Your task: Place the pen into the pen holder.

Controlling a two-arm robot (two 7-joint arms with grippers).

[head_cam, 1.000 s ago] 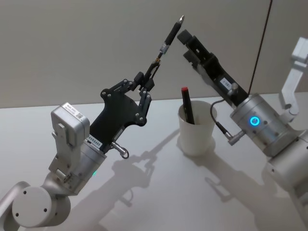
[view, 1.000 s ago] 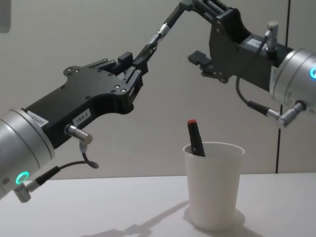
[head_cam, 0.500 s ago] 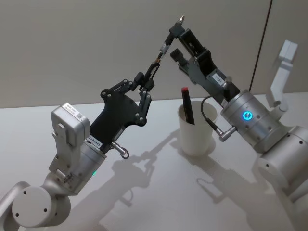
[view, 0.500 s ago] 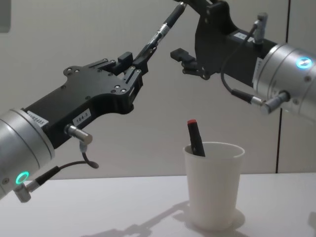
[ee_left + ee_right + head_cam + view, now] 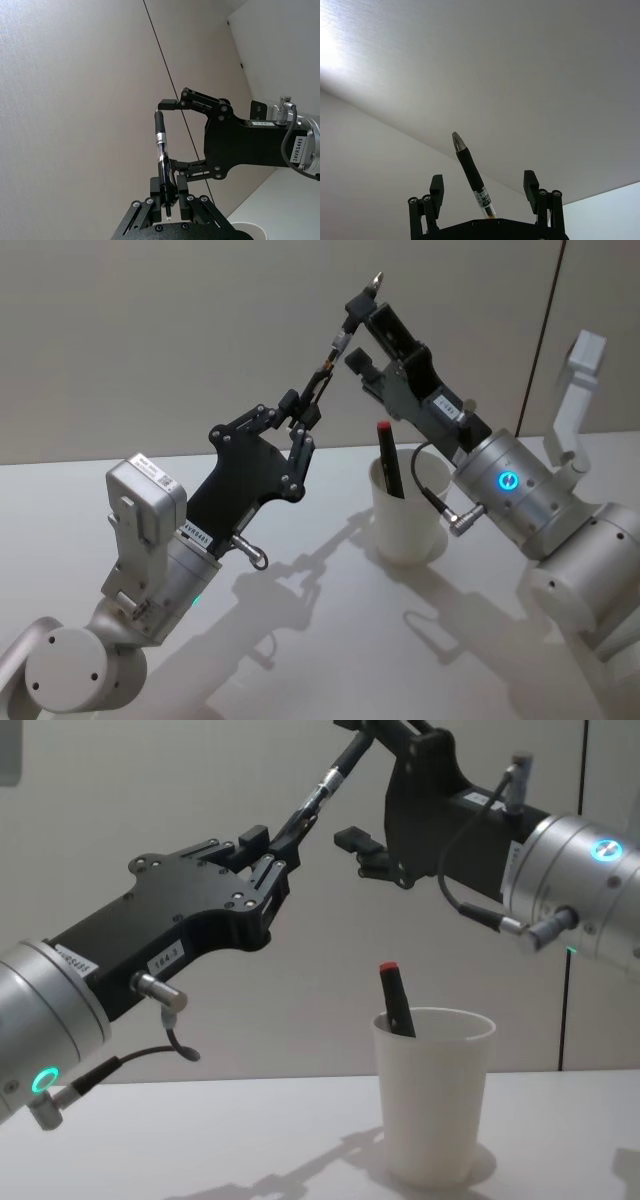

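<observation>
A slim black pen (image 5: 338, 340) with a clear midsection and silver tip is held tilted, raised well above the table. The pen holder (image 5: 407, 515), a plain white tapered paper cup, stands upright below and beside it, apart from it.

We see a white pen holder (image 5: 433, 1095); inside it a black marker (image 5: 397, 1001) with red cap; above it a black pen (image 5: 338, 338).
</observation>
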